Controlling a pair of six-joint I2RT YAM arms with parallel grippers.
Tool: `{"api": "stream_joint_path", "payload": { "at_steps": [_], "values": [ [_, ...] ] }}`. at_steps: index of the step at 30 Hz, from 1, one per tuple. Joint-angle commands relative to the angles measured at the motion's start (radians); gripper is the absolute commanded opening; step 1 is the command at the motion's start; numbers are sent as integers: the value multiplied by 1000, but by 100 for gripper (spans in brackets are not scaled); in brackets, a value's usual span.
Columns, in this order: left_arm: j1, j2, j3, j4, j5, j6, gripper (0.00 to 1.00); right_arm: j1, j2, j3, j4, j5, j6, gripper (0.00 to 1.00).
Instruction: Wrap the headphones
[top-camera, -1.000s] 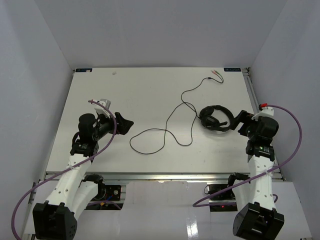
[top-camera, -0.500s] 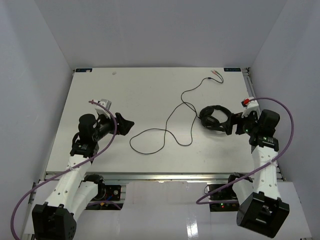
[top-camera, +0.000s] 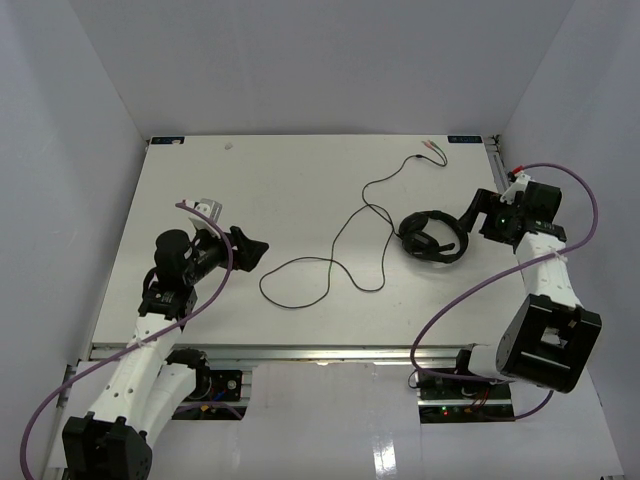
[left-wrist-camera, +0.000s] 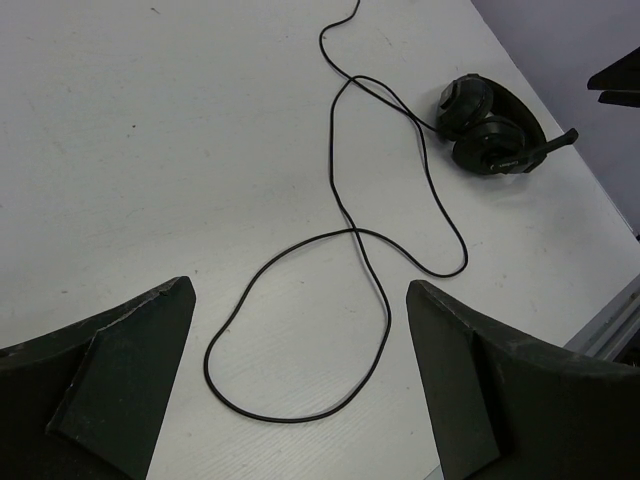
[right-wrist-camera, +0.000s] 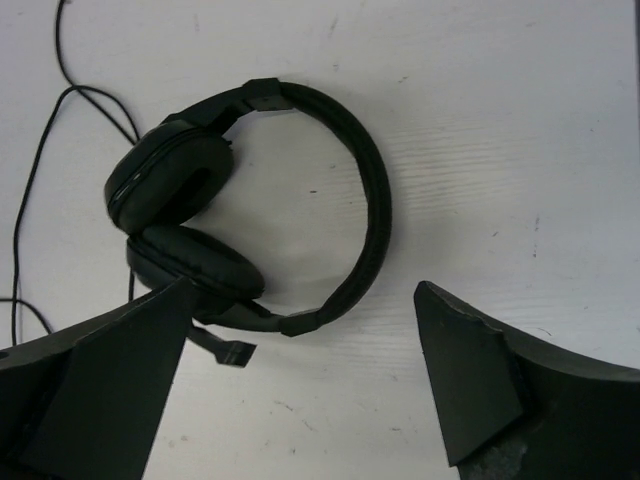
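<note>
The black headphones (top-camera: 432, 236) lie flat on the white table at the right, earcups folded together, boom mic (right-wrist-camera: 232, 352) pointing to the right. Their thin black cable (top-camera: 330, 265) runs in loose loops across the middle of the table, and its pink and green plugs (top-camera: 432, 148) lie at the far edge. My right gripper (top-camera: 476, 212) hovers open just right of the headband (right-wrist-camera: 375, 200), holding nothing. My left gripper (top-camera: 250, 248) is open at the left, with the cable's near loop (left-wrist-camera: 204, 369) on the table ahead of its jaws. The headphones (left-wrist-camera: 490, 125) show far right in the left wrist view.
A metal rail (top-camera: 320, 350) runs along the table's near edge and another (top-camera: 497, 170) along its right side. Grey walls close in the left, back and right. Thick purple arm cables (top-camera: 585, 215) arc beside each arm.
The right arm swung from the near right of the headphones toward the far right and turned its wrist, and its jaws widened slightly. The left arm barely moved.
</note>
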Motion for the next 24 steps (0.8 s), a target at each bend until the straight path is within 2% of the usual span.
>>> {"api": "stream_joint_path", "payload": {
  "at_steps": [1,5,7,18,20,24],
  "values": [
    [-4,-21,34,1,17,11,98,7,80,27,56,126,107,89],
    [-4,-21,34,-1,14,14,98,10,193,31,69,152,107,73],
    [-4,-21,35,1,15,14,98,11,223,31,64,164,121,58],
    [-4,-15,35,0,18,16,98,48,383,32,108,171,136,56],
    [-4,-16,35,1,18,16,98,53,395,29,108,174,133,52],
    [-4,-17,35,0,26,18,98,53,393,12,103,184,125,36]
  ]
}}
